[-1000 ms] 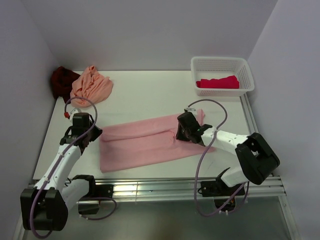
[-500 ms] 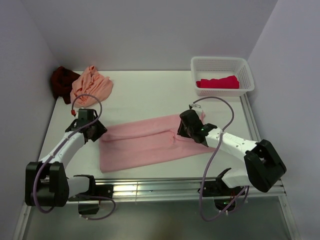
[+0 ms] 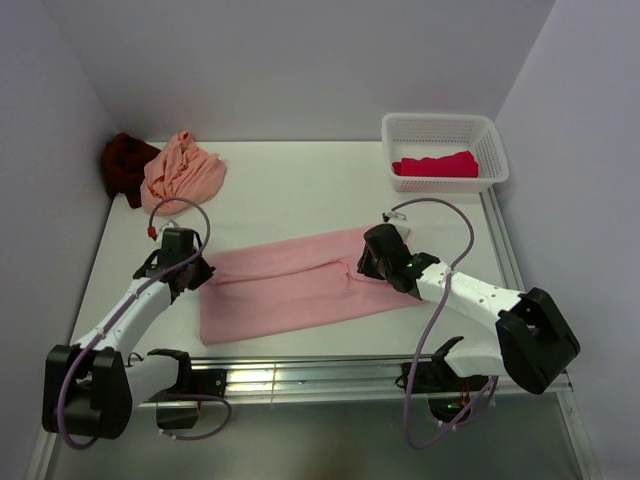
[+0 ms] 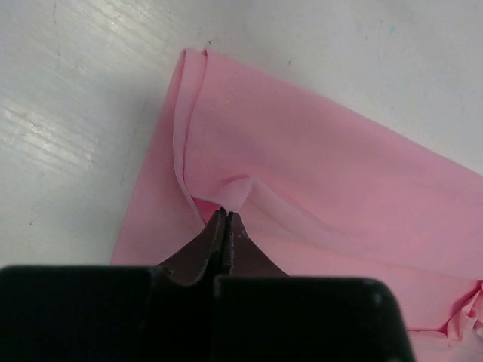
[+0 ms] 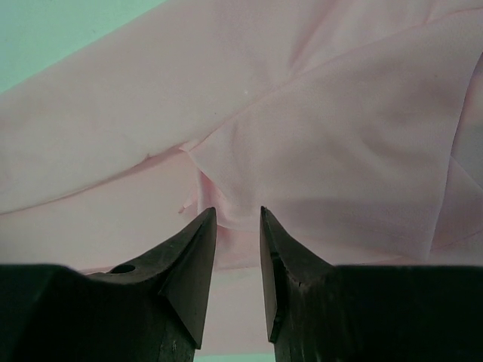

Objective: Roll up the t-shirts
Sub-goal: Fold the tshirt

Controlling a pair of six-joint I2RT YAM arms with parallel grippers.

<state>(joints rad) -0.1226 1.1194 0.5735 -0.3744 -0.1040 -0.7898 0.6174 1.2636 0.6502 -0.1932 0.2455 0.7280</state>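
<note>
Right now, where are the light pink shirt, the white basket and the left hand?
light pink t-shirt (image 3: 290,285), top view, middle of the flat cloth.
white basket (image 3: 450,184), top view, its near wall.
left hand (image 4: 226,219), left wrist view, its closed fingertips at a raised fold of the shirt.

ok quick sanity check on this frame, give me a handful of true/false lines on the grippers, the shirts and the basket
1. The left gripper is shut, pinching a fold of the light pink t-shirt. True.
2. The basket is empty. False: a crimson-pink t-shirt lies in it.
3. The right gripper is over the light pink t-shirt with its jaws apart. True.
4. The peach-orange t-shirt is in the basket. False: it lies crumpled at the table's far left corner, beside the dark maroon t-shirt.
5. The light pink t-shirt is rolled up. False: it lies flat as a long folded strip.
</note>
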